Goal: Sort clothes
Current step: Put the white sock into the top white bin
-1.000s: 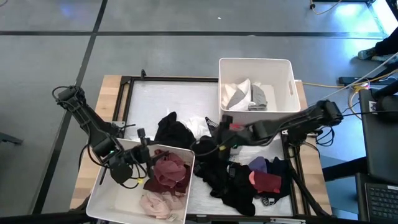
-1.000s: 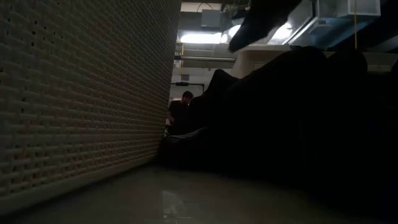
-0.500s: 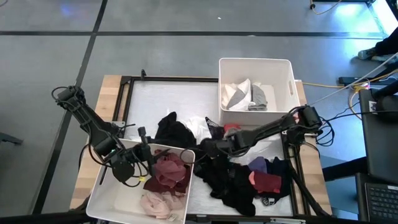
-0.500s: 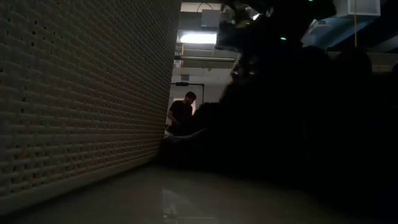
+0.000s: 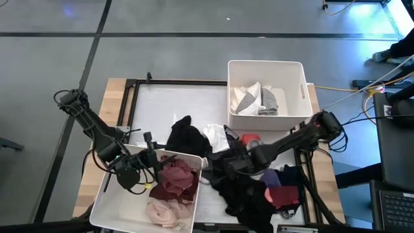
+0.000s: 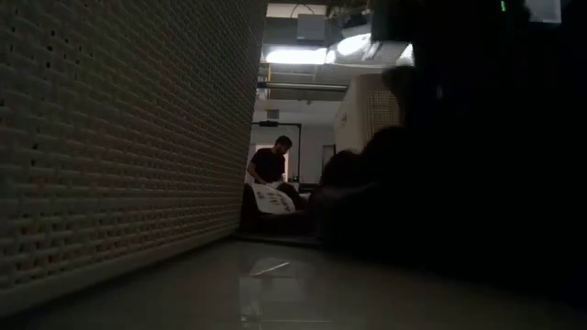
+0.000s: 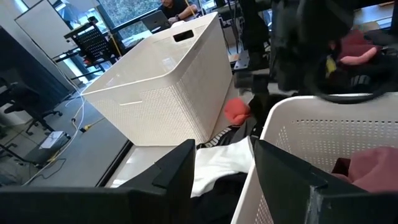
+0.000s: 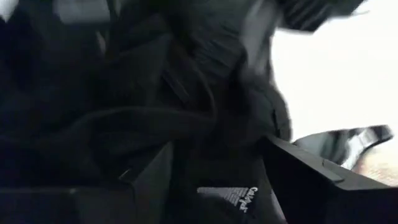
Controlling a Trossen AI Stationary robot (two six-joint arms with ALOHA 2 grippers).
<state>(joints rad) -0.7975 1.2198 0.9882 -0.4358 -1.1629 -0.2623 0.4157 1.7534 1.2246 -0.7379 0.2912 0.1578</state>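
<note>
We see two white bins with fine perforated walls: the near bin (image 5: 107,204) holds a maroon garment (image 5: 176,180) above a pale pink garment (image 5: 165,212); the far bin (image 5: 301,87) holds white and grey clothes (image 5: 255,99). On the table (image 5: 113,97), a white top edged in black, lie a black heap (image 5: 242,191), a black garment (image 5: 186,137), a white piece (image 5: 217,137), a red scrap (image 5: 250,139) and purple cloth (image 5: 272,178) beside maroon cloth (image 5: 286,194). Both arms are dark.
</note>
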